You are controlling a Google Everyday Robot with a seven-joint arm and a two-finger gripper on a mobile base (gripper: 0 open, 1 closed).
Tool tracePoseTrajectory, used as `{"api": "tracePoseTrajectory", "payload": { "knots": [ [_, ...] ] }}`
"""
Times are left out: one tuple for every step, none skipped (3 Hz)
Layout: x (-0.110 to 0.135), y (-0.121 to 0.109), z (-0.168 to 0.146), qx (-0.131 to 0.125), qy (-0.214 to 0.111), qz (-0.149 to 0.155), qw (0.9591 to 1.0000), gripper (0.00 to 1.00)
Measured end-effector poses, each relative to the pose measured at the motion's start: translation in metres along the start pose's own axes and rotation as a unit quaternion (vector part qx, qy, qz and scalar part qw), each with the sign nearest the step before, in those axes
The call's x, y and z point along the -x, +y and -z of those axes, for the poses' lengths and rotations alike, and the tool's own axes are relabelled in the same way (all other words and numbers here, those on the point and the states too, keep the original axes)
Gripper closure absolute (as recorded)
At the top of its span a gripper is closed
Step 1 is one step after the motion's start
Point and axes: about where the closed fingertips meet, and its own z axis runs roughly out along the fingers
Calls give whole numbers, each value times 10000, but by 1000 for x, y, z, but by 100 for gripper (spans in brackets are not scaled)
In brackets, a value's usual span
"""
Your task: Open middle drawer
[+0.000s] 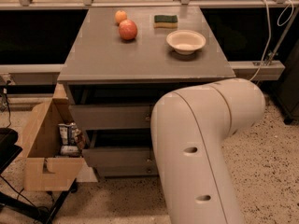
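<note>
The grey cabinet [140, 66] stands in the middle of the camera view. The middle drawer [112, 116] shows as a wide grey front below the second dark shadowed band under the top. Its right half is hidden behind my big white arm [201, 148], and the knob at the centre shows just left of the arm's edge. The lowest drawer [117, 156] shows below it, also partly covered. My gripper is not in view; it lies somewhere behind or beyond the arm, which reaches in front of the cabinet's right side.
On the cabinet top are an apple [127, 30], an orange [121, 16], a sponge [166, 20] and a white bowl [186, 41]. An open cardboard box [44, 148] with packets stands against the cabinet's left side. A cable [268, 27] hangs at right.
</note>
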Motion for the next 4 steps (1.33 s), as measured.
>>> {"api": "tracePoseTrajectory", "payload": {
  "knots": [
    [1,35,6,599,210,-46,9980,41],
    [-3,76,40,1113,610,-150,9918,73],
    [-4,84,53,1173,771,-180,9899,96],
    [-5,84,53,1181,777,-180,9898,0]
  ]
}}
